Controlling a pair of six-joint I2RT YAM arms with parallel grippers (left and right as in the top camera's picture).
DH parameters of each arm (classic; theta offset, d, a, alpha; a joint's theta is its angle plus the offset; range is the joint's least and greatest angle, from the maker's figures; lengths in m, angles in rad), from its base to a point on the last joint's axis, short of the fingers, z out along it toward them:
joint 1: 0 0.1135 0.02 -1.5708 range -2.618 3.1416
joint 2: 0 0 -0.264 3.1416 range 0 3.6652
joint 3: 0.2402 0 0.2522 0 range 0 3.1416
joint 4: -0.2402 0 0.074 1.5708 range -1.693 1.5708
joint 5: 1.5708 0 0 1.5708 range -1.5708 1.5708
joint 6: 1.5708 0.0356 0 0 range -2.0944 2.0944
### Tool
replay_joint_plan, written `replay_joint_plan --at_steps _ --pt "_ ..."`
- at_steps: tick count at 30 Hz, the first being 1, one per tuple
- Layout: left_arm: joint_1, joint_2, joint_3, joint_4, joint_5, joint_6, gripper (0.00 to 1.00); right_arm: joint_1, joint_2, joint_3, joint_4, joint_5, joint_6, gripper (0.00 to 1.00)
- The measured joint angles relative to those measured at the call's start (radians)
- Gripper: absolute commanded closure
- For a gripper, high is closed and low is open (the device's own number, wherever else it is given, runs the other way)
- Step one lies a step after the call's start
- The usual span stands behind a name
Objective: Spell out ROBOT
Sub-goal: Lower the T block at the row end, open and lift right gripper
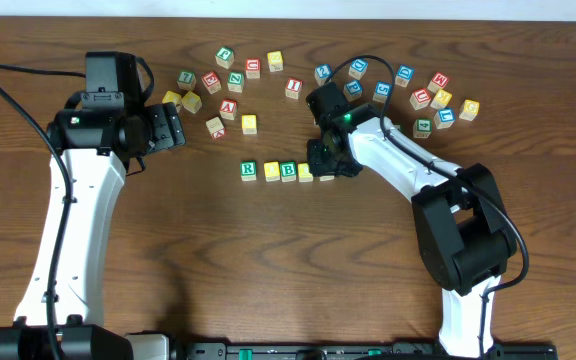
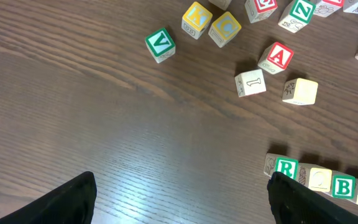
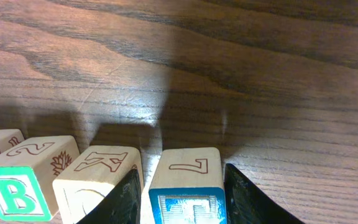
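The right gripper (image 3: 182,171) stands low at the end of the row, one finger on each side of the T cube (image 3: 188,202). A thin gap shows at one finger, so the hold is loosened. From above, this arm hides the T cube.

The row reads R cube (image 1: 248,171), yellow cube (image 1: 271,170), B cube (image 1: 288,171), second yellow cube (image 1: 305,172), then T just beside it.

The left gripper (image 2: 180,186) hangs spread wide and empty, well apart from the row.

Loose cubes, among them V (image 2: 160,44) and A (image 2: 279,57), lie scattered behind the row and none touches it.

The table (image 1: 268,270) is dark brown wood.
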Motion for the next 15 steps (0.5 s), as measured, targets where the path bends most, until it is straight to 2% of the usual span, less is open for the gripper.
replay_joint_plan --at_steps 15 --pt "0.000 0.000 -0.001 -0.002 0.000 0.000 0.13 -0.004 -0.019 0.046 -0.095 0.010 0.000 0.65"
